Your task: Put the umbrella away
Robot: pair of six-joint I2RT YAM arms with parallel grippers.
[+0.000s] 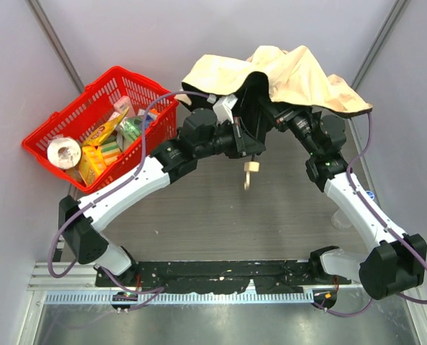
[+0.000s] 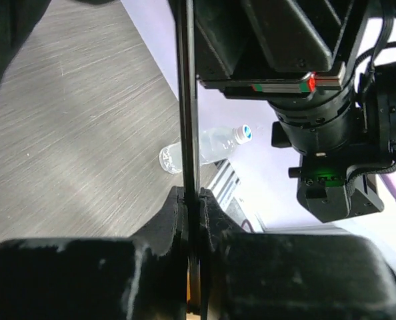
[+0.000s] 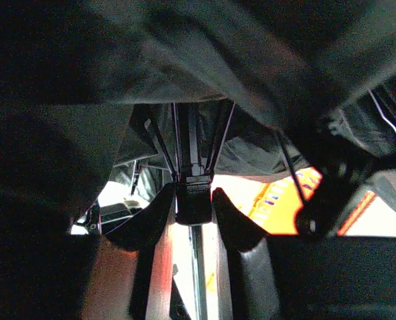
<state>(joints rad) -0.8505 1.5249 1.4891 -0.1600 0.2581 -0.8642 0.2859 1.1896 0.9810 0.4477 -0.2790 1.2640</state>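
Two white-and-black jointed arms, the left arm (image 1: 127,190) and the right arm (image 1: 357,208), meet at the far middle of a grey, wood-grained table (image 1: 271,230). There, the beige fabric folding umbrella (image 1: 300,75) lies draped over their ends in soft, crumpled folds. Its thin black shaft (image 1: 253,147) comes out from under the cloth towards the near edge and ends in a small tan handle (image 1: 251,167) with a cord loop. The handle does not touch the table. A red plastic lattice basket (image 1: 98,90) filled with packets stands at the far left. Smooth pale lilac walls (image 1: 199,29) close in the table.

From the left wrist, the left pincer (image 2: 193,200) is clamped tight on the shaft, which runs straight up the view as a narrow, flat-sided black bar between matt black fingers (image 2: 168,220). A clear plastic bottle (image 2: 205,148) with a white cap stands upright on the streaked table behind, next to the black housing of the right arm.

From the right wrist, the right pincer (image 3: 195,203) has its curved fingers pressed against both sides of a black block (image 3: 193,190) on the shaft. Thin black ribs (image 3: 159,143) fan out above it under dark, shadowed fabric.
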